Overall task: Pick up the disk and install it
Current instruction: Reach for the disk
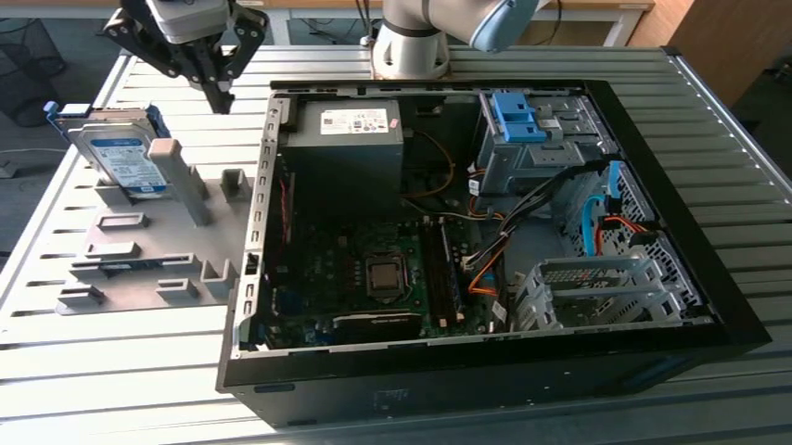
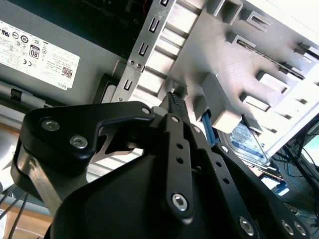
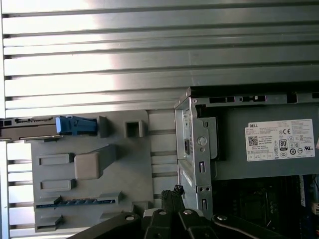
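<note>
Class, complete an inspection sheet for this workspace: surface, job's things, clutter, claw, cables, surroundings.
Surface: slatted metal table carrying a grey fixture and an open case.
Job's things: disk stands on edge in the fixture, on the exterior view's left of the case, not installed.
Clutter: thin blue-edged strip in a fixture slot.
Claw: claw shut, holding nothing, hovering between the disk and the case.
Cables: orange, blue and black cables inside the case.
Surroundings: arm base behind the case; wooden furniture at the exterior view's right.
</note>
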Robot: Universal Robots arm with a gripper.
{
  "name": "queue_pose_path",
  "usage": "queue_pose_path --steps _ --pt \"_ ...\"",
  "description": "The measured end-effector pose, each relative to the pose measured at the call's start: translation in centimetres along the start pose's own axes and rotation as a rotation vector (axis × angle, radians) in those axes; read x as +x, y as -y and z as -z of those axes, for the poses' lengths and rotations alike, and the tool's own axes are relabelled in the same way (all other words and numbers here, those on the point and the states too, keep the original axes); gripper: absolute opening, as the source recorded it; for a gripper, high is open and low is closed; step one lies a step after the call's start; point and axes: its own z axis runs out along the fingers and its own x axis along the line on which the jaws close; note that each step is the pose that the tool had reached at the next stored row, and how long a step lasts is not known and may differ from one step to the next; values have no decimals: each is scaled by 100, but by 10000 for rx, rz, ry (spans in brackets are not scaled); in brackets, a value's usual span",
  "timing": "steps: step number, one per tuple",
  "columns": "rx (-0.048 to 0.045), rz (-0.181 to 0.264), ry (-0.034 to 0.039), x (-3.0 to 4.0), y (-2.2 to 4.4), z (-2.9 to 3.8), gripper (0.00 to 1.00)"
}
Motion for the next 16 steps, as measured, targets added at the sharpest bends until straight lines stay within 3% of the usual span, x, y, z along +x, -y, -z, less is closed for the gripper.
queue_pose_path --steps 16 --pt "0 0 0 69 -25 -8 11"
